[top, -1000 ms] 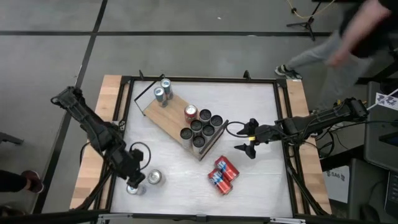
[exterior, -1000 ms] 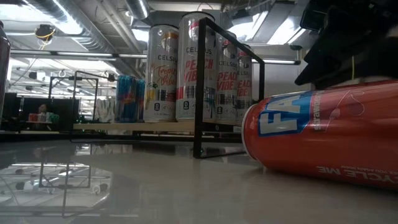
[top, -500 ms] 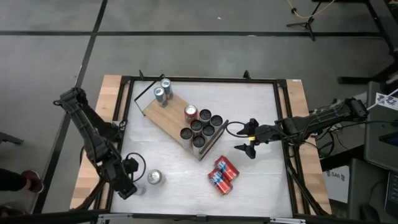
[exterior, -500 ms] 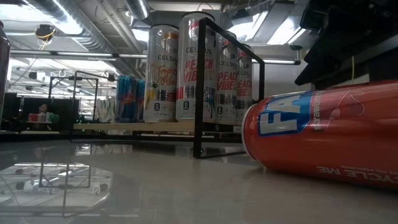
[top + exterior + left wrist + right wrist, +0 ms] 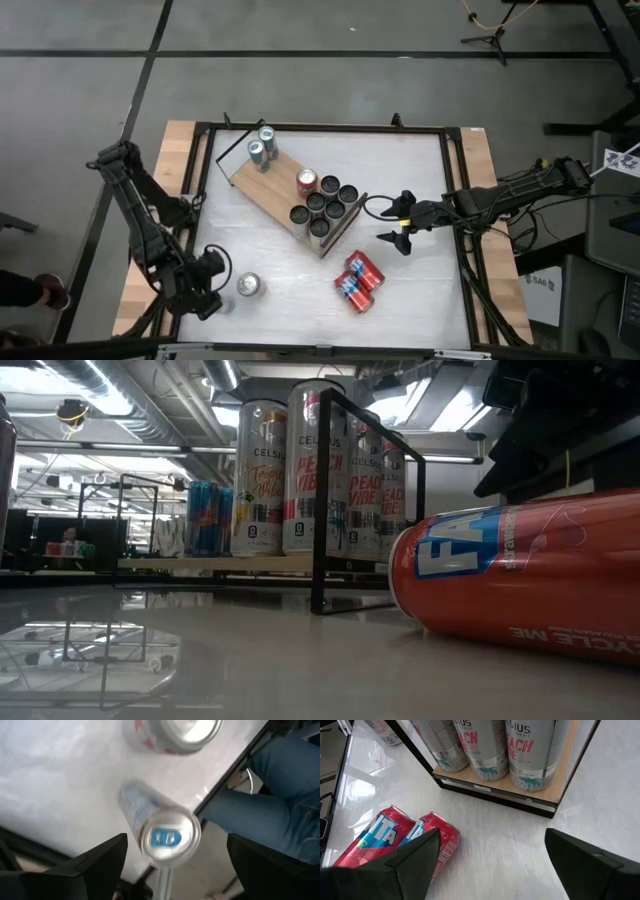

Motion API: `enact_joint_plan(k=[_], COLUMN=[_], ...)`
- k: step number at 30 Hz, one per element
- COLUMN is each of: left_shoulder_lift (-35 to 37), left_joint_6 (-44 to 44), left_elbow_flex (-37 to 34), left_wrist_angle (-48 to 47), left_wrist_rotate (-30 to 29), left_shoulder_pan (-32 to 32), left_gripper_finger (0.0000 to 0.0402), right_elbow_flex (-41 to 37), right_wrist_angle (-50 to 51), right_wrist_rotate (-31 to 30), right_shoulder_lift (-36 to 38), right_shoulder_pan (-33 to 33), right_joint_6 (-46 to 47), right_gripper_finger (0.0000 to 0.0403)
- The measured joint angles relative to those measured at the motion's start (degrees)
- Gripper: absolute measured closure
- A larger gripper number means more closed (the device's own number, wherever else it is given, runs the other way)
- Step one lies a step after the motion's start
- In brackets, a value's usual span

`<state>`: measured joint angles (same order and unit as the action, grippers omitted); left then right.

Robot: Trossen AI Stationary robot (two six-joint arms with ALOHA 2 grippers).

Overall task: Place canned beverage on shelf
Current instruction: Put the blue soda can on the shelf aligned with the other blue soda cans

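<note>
Left hand (image 5: 205, 288): near front-left corner of the white surface (image 5: 280, 250), fingers (image 5: 95, 862) apart, gripping nothing. A blue-topped can (image 5: 162, 837) stands upright between and beyond them, apart from both; a second silver can (image 5: 248, 285) stands just beside it.

Right hand (image 5: 392, 222): fingers (image 5: 405, 860) spread, empty, just beside the shelf's (image 5: 270, 180) near end.

Shelf: light-wood board, set diagonally, with upright cans (image 5: 325, 205) clustered at one end.

Two red cans (image 5: 358, 280): lying side by side on the surface, near the right hand.
</note>
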<state>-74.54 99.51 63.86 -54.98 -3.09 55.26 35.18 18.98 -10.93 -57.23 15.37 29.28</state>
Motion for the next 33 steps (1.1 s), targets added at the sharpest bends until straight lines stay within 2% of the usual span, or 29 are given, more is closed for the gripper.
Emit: enact_joint_plan(k=[3, 11, 20, 33], left_shoulder_lift=[-1.27, -5.99, -7.25, -14.03], left_joint_6=[-2.19, -8.33, -8.70, -11.65], left_elbow_flex=[0.00, 0.00, 0.02, 0.02], left_wrist_angle=[0.06, 0.10, -0.02, 0.40], left_wrist_rotate=[-2.31, -1.84, -2.98, -3.46], left_shoulder_pan=[0.32, 1.41, 2.97, 3.83], left_gripper_finger=[0.0066, 0.0066, 0.0066, 0.0066], right_elbow_flex=[0.00, -0.03, -0.04, -0.04], right_wrist_angle=[0.00, 0.00, 0.00, -0.02], right_wrist_rotate=[0.01, 0.01, -0.01, -0.01], right_shoulder_lift=[0.00, 0.00, 0.00, 0.00], right_shoulder_pan=[-0.01, -0.01, 0.01, -0.01], right_joint_6=[0.00, 0.00, 0.70, 0.90], right_gripper_finger=[0.0049, 0.0049, 0.0049, 0.0049])
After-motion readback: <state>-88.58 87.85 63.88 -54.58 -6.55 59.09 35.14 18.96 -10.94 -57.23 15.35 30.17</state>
